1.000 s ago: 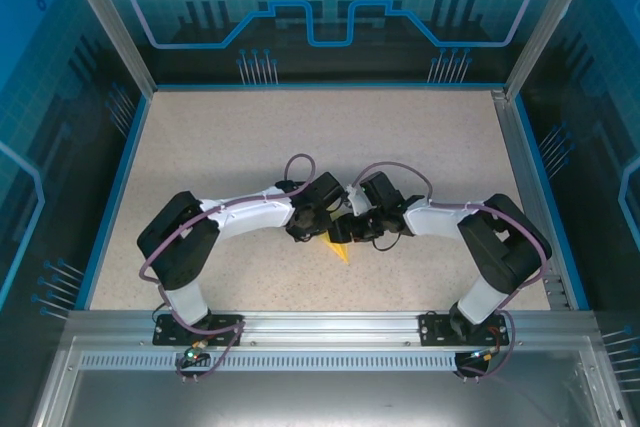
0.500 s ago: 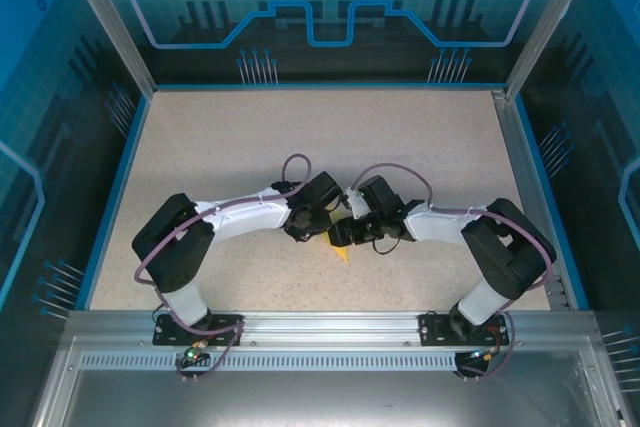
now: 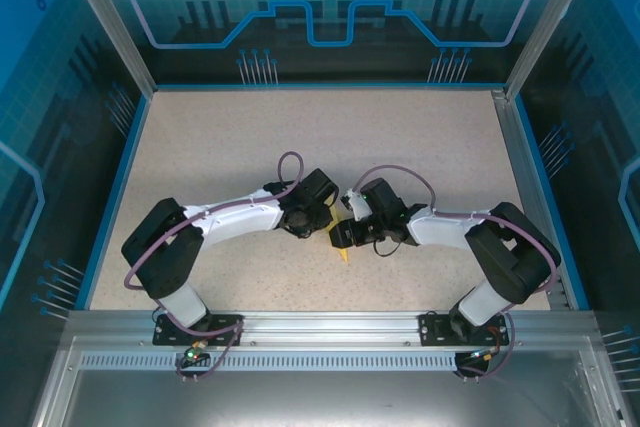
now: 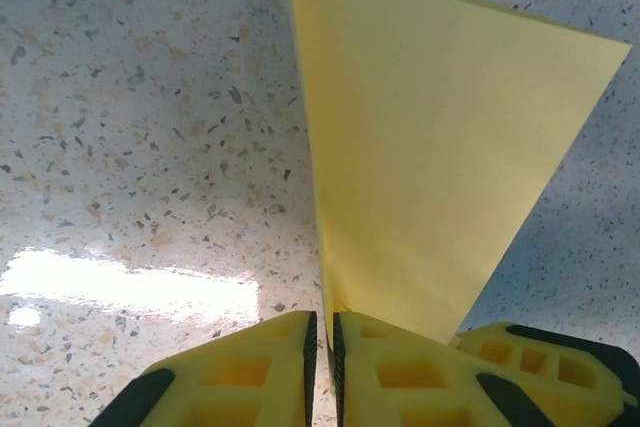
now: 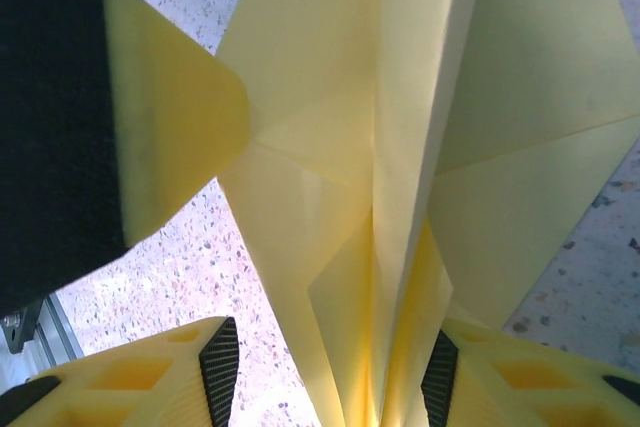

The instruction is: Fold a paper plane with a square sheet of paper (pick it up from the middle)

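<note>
Your folded yellow paper sheet (image 4: 430, 147) is featherlight and floppy, held edge-up over the bench (image 4: 150, 127) with your left claw (image 4: 322, 347) pinching its crease and right claw (image 5: 330, 367) spread halfway, straddling the folds, so I'd grip layered creases, not flaps.

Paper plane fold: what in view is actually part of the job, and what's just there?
Job:
- folded yellow paper sheet
- left end effector, shut on the sheet's edge
- right end effector, open, with the folded layers standing between its fingers

Just there:
- speckled tabletop
- aluminium rail at the near edge
- blue enclosure panels
</note>
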{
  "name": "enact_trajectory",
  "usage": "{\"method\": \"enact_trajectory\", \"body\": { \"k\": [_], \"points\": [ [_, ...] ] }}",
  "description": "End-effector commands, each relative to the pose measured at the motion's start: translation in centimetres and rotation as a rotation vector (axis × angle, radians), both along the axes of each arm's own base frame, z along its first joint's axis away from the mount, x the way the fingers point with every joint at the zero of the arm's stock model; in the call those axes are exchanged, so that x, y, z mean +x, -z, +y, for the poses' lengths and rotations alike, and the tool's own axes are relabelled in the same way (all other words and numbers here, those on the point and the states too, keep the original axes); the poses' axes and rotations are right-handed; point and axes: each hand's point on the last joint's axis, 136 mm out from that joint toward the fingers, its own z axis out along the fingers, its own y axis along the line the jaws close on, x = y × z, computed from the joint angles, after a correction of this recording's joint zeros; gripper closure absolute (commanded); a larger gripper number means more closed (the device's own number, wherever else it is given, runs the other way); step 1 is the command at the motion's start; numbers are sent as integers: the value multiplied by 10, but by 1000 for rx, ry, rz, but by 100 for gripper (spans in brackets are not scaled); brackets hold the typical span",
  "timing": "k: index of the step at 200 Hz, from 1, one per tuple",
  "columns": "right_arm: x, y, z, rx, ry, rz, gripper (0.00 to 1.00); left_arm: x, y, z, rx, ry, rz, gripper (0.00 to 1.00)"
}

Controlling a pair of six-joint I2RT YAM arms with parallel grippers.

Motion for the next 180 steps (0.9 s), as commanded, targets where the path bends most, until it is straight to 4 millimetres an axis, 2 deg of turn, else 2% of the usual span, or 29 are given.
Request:
{"method": "enact_trajectory", "body": {
  "k": [1,44,100,146,180],
  "points": [
    [4,-6,-2,20,21,-18,48,-5,3,8,9,-10,20,85],
    [6,1,-3,0,27,2,60,-5,3,7,7,-4,17,86],
    [11,12,-7,-69,42,5,67,-4,2,6,5,-2,15,87],
    [9,18,1,-95,1,8,72,-4,3,7,7,-2,18,87],
    [10,24,1,-151,4,5,79,-4,1,7,4,-6,13,87]
  ]
}}
